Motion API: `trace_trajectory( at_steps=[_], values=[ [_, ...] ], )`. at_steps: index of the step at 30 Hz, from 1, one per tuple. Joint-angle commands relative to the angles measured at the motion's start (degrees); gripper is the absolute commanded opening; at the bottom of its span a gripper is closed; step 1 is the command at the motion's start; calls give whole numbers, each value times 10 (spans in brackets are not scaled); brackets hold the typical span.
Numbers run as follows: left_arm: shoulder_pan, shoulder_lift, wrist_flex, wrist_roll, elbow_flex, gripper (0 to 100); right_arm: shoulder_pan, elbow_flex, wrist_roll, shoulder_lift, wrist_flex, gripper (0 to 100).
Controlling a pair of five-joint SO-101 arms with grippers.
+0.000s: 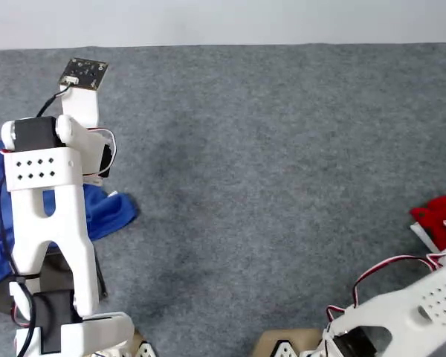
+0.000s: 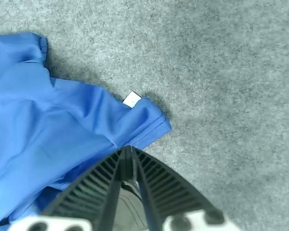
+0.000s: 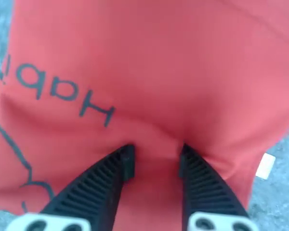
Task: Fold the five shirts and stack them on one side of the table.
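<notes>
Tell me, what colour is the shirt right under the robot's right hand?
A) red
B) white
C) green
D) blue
A: the right wrist view shows the right hand, fingers apart, against a red shirt.

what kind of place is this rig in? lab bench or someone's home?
Probably a robotics test bench: a grey felt-covered table, a white left arm and right arm based at its near edge, a blue shirt and a red shirt as workpieces.
</notes>
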Motion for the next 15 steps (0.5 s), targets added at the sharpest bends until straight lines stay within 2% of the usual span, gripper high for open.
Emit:
trace_trajectory(
  at_steps=[1, 9, 15],
  values=[
    [1, -27, 11, -3, -1, 6, 8, -73, -4, -52, 54, 161],
    [1, -28, 11, -2, -1, 6, -66, -124, -4, -148, 182, 161],
    [1, -62, 11, -1, -1, 6, -101, -114, -6, -91, 262, 161]
  ],
)
